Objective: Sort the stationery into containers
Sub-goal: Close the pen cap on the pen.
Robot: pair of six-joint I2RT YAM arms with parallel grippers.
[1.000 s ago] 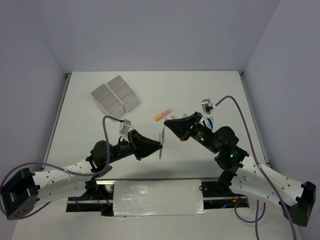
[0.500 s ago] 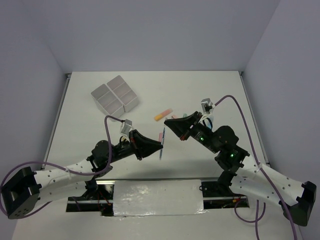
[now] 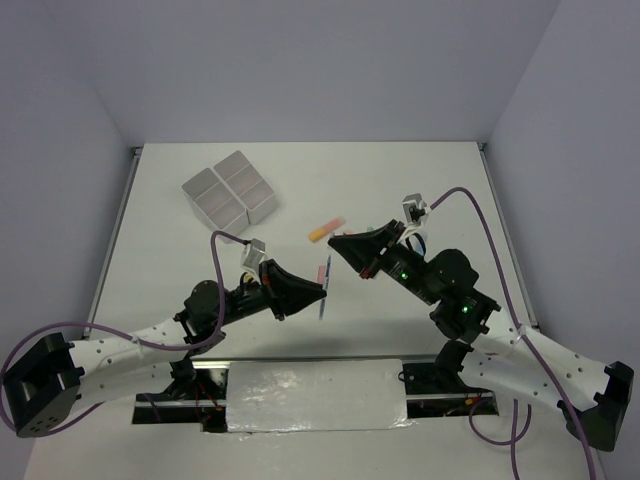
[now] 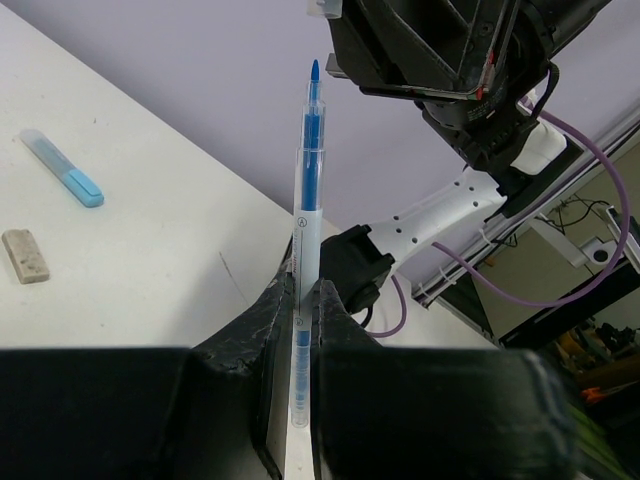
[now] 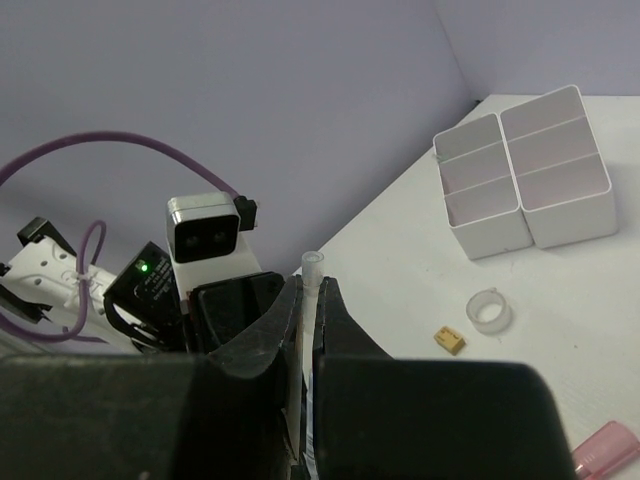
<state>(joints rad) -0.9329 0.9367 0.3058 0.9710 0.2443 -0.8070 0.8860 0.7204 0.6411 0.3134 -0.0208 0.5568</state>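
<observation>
White table [image 3: 420, 180], clear blue-tipped pen [image 4: 306, 200] in left gripper [image 4: 299, 292], cap [image 5: 311, 263] in right gripper [image 5: 308, 292]

A white table top [image 3: 300, 190] fills the middle of the overhead view. Plain lavender-grey walls close it in on three sides: a back wall [image 3: 320, 70] at 12 o'clock, a left wall [image 3: 50, 200] at 9 o'clock and a right wall [image 3: 580, 180] at 3 o'clock. A small metal bracket [image 3: 135, 151] sits at the table's 11 o'clock corner, and a second bracket [image 3: 482, 147] at the 1 o'clock corner. At 6 o'clock a glossy, crinkled white panel [image 3: 315, 395] lies along the near edge, with black parts at its left and right ends.
</observation>
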